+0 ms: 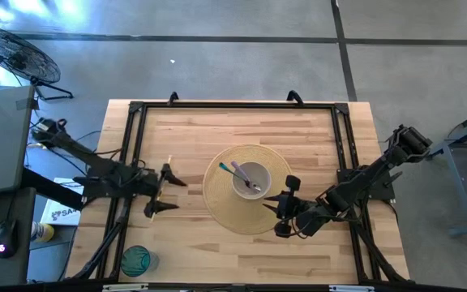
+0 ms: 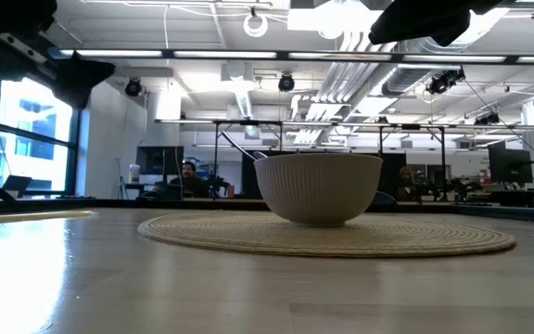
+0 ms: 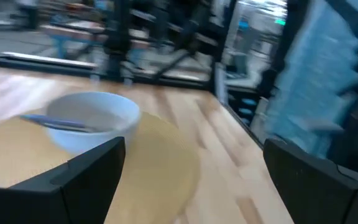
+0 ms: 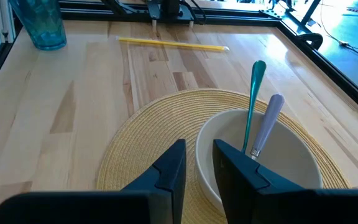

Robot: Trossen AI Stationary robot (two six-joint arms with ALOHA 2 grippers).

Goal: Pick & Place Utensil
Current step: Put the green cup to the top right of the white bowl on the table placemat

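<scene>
From the high view, a white bowl (image 1: pixel 250 179) is seen standing on a round woven placemat (image 1: pixel 217 203) near the middle of the bench (image 1: pixel 193 130). Two utensils, one teal-handled (image 1: pixel 235 169) and one lilac-handled (image 1: pixel 243 172), are leaned inside the bowl, their handles pointed up and toward the left arm's side. The right claw (image 1: pixel 284 208) is held over the placemat's edge just beside the bowl, while the left claw (image 1: pixel 164 188) is kept off the mat, farther from the bowl. A thin yellow stick (image 1: pixel 165 180) lies on the bench at the left claw, its long axis running away from the front edge, and a teal glass (image 1: pixel 135 260) stands near the front corner on that side.

In the low view, the bowl (image 2: pixel 319 187) is shown upright on the placemat (image 2: pixel 415 241); both claws' tips are visible at the top there.

In the left wrist view, the left claw (image 3: pixel 191 180) is seen spread wide and empty, with the bowl (image 3: pixel 92 118) ahead and off to one side.

In the right wrist view, the right claw (image 4: pixel 194 165) is nearly closed with nothing between its fingers, poised at the bowl's (image 4: pixel 229 155) near rim. The teal utensil (image 4: pixel 252 99) and lilac utensil (image 4: pixel 265 124) are slanted away from it. The right arm is judged the nearer to the bowl, and the left the nearer to the stick.
</scene>
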